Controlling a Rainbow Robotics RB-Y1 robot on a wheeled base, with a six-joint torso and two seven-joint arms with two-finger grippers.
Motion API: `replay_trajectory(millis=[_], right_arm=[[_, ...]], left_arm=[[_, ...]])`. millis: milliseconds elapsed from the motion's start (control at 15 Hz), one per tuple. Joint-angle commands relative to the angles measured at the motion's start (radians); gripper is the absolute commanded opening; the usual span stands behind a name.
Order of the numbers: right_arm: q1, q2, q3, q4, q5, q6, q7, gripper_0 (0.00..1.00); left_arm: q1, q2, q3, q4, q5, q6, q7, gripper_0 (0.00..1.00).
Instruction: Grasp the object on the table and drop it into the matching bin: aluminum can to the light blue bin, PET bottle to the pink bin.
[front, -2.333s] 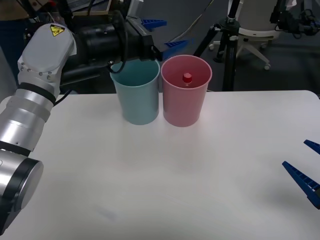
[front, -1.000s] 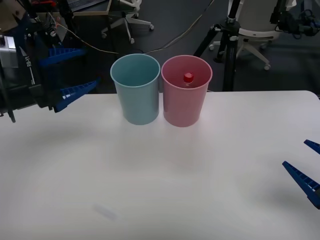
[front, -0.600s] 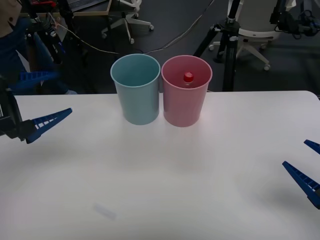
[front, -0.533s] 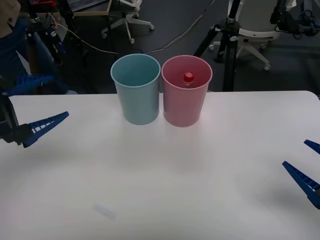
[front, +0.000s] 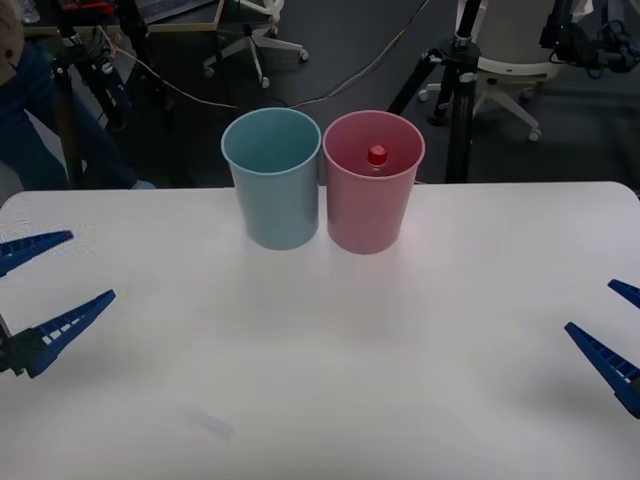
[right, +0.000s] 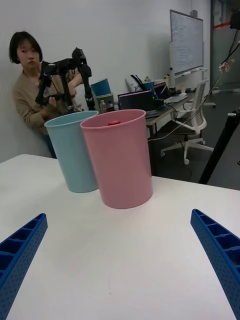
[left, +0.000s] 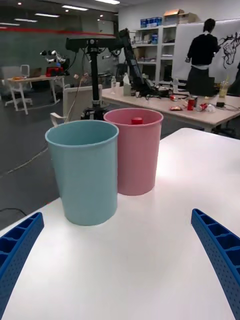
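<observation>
The small clear plastic bottle with a red screw cap (front: 376, 155) stands upright, cap up, inside the tall pink plastic bin (front: 372, 200), well apart from both grippers' fingers. The light blue plastic bin (front: 272, 195) touches the pink bin. The left gripper (front: 35, 295) and right gripper (front: 612, 335) hover spread wide and empty over the white tabletop (front: 330, 380).

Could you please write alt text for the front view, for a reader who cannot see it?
The PET bottle stands inside the pink bin, red cap showing, beside the light blue bin on the table. The left gripper and right gripper hang open at opposite edges.
</observation>
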Motion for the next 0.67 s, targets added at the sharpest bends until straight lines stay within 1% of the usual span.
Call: replay_trajectory(millis=[67,333,667], right_arm=[[0.000,0.000,0.000,0.000,0.000,0.000,0.000,1.00],[0.000,0.000,0.000,0.000,0.000,0.000,0.000,1.00],[0.000,0.000,0.000,0.000,0.000,0.000,0.000,1.00]], left_arm=[[0.091,-0.047,0.003,-0.009,0.007,-0.002,-0.053,1.00],[0.189,-0.096,0.011,-0.009,0.019,-0.006,-0.099,1.00],[0.268,-0.097,-0.002,-0.009,0.071,-0.009,-0.128,1.00]])
